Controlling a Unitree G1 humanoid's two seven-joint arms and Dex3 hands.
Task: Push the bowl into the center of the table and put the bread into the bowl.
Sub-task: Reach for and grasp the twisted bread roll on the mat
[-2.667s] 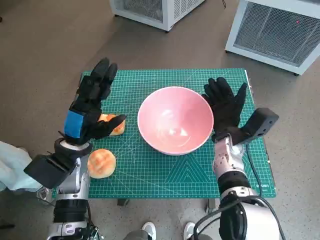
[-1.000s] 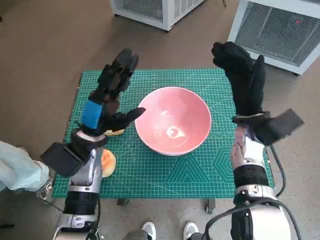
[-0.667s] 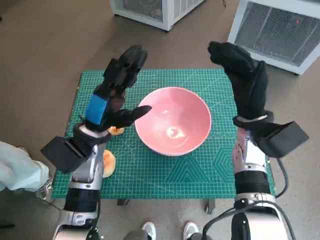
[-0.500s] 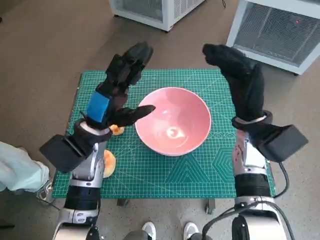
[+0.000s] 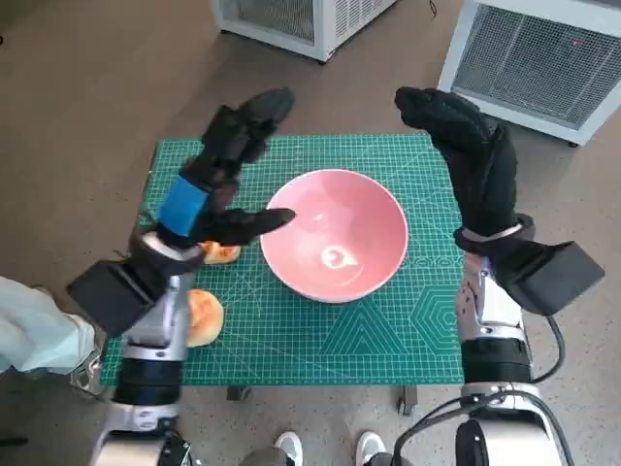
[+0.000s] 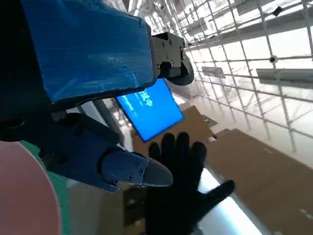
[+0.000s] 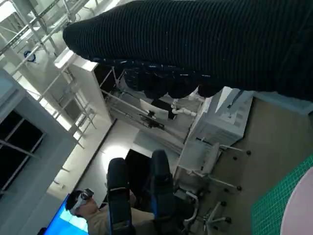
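Sitting roughly at the middle of the green cutting mat (image 5: pixel 291 340), the pink bowl (image 5: pixel 335 248) looks already placed, so the pushing half of the task reads as done. Its mouth faces straight up and it holds nothing but a glint of light on its floor; being round, it has no long axis to speak of.

Both bread rolls are still outside it. One roll (image 5: pixel 222 253) lies on the mat just beside the bowl's left rim, mostly hidden under the left hand. The second roll (image 5: pixel 204 315) rests nearer the robot's edge of the mat than the bowl, also to the bowl's left, partly covered by the left forearm. The second looks round, so it shows no clear long axis or heading from here; the first looks oblong, lying roughly left-right. Putting the bread in the bowl remains to be done.

The left hand (image 5: pixel 221 165) hangs above the mat to the left of the bowl, holding nothing, fingers stretched away from the robot and thumb reaching toward the bowl's rim. The right hand (image 5: pixel 471 155) is raised past the bowl's far right side, empty, fingers extended and slightly curled, apparently clear of the bowl.

I judge the left hand better placed to take a roll, since both lie on its side of the bowl.
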